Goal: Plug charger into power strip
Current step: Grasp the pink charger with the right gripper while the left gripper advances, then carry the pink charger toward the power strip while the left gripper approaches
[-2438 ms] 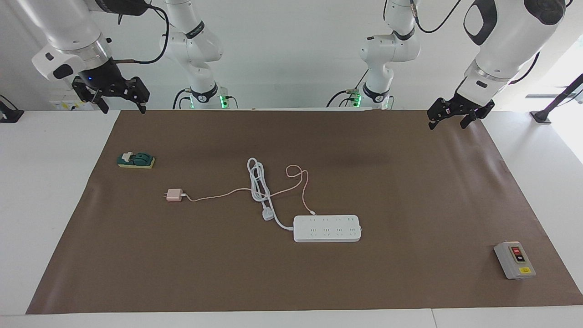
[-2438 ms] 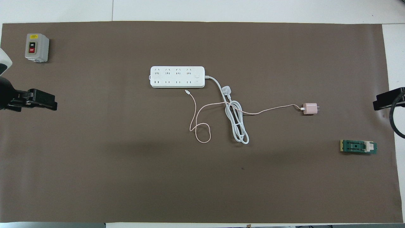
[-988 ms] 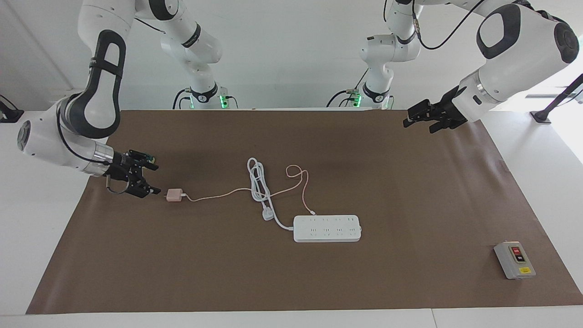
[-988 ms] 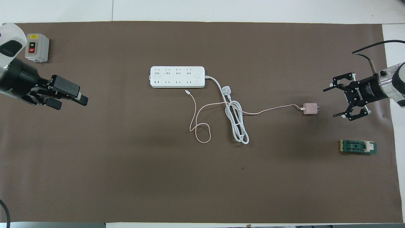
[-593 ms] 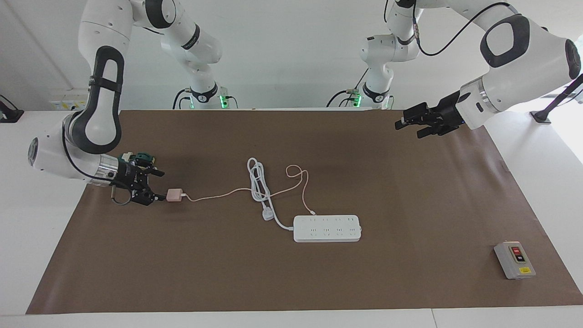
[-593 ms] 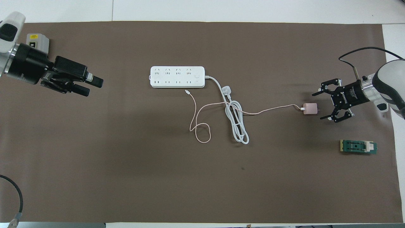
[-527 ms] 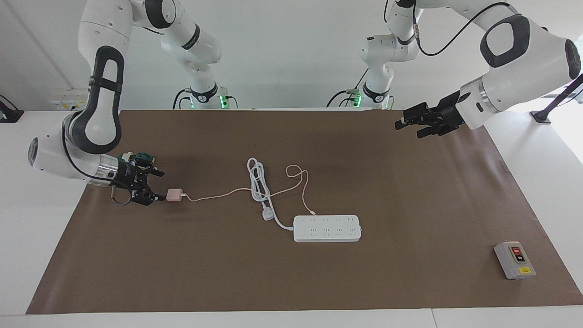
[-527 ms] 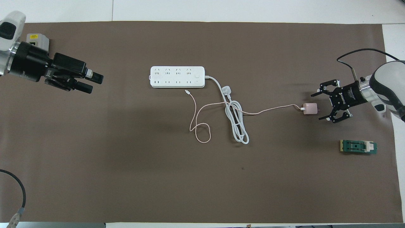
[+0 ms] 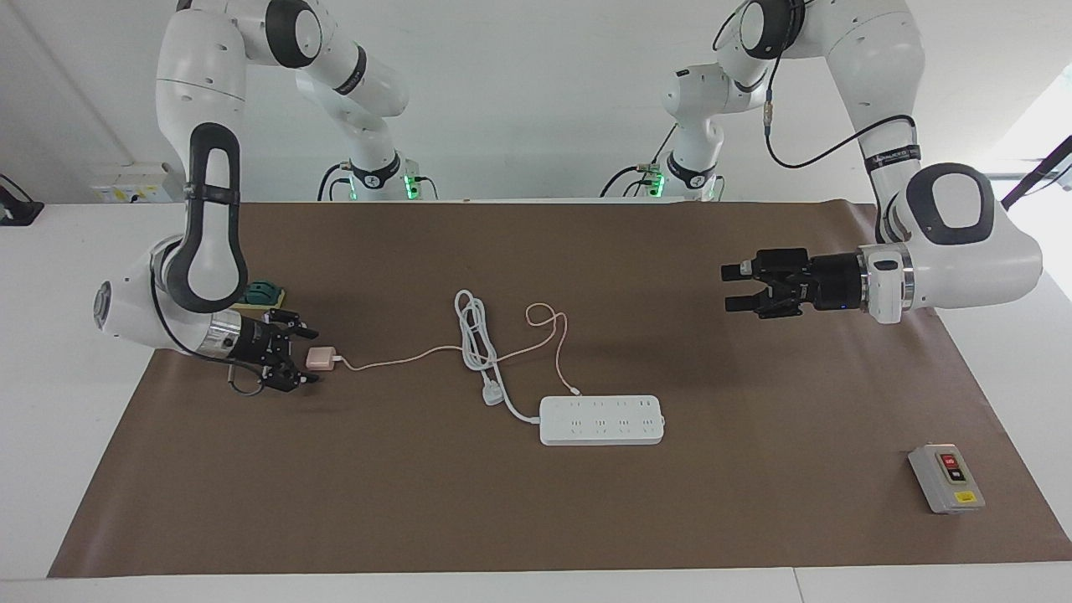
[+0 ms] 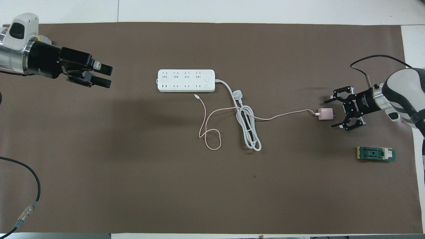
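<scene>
Beside the charger [image 9: 319, 358], right tool [image 9: 307, 356] (fingers spread)

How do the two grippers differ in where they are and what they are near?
The right gripper is low at the mat, its open fingers around the charger's prong end without closing; the left gripper hangs in the air over bare mat, near nothing. The right gripper has linked fingers, the left gripper the same ones. Both are open, holding nothing.
</scene>
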Motion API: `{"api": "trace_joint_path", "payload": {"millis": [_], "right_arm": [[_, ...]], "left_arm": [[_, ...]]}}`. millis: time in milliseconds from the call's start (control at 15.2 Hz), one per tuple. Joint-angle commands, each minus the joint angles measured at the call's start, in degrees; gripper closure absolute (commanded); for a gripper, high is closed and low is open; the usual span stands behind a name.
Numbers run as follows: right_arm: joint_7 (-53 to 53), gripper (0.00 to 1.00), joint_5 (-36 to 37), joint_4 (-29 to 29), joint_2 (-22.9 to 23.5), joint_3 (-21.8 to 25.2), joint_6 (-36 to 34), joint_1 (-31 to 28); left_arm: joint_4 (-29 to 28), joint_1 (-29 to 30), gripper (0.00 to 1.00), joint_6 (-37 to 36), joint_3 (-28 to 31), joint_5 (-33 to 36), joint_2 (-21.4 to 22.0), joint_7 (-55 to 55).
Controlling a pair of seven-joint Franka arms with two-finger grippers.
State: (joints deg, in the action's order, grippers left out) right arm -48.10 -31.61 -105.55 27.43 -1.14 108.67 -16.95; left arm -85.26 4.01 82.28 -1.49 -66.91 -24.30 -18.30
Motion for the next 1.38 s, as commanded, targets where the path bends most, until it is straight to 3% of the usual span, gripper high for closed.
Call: {"api": "trace_joint_path", "payload": {"millis": [0, 198, 329, 527, 791, 988, 1318], "right_arm": [[1.78, 0.07, -1.17, -1.76, -0.71, -0.53, 1.63, -0.71], [1.87, 0.43, -1.96, -1.67, -0.71, -0.53, 1.45, -0.63], [3.44, 0.61, -2.05, -1.76, -0.71, -0.53, 1.71, -0.54], [5.21, 1.0, -2.05, -1.68, -0.8, -0.44, 1.46, -0.54], [4.59, 1.0, -2.05, 0.16, -0.97, -0.71, -0.39, -0.1], [0.66, 1.0, -2.05, 6.03, -1.67, -1.23, -6.08, 1.21], [-11.11, 1.0, -2.32, 8.52, -8.08, -1.32, -7.69, 10.87]], "left_arm": [[-6.83, -1.36, 0.0, 4.46, -0.09, -3.83, 1.36, -6.38], [-16.22, -2.68, 0.0, 9.46, -0.18, -6.03, 4.86, -13.06], [-23.86, -4.87, 0.0, 14.81, -0.18, -9.27, 9.08, -16.4], [-26.62, -6.38, 0.0, 17.65, -0.18, -11.83, 9.98, -17.82], [-26.45, -8.22, 0.0, 17.92, -0.18, -16.74, 9.1, -20.45], [-26.01, -10.5, 0.0, 17.39, -0.36, -23.07, 7.08, -25.45], [-25.83, -12.35, 0.0, 17.48, -0.36, -25.63, 3.65, -26.17]]}}
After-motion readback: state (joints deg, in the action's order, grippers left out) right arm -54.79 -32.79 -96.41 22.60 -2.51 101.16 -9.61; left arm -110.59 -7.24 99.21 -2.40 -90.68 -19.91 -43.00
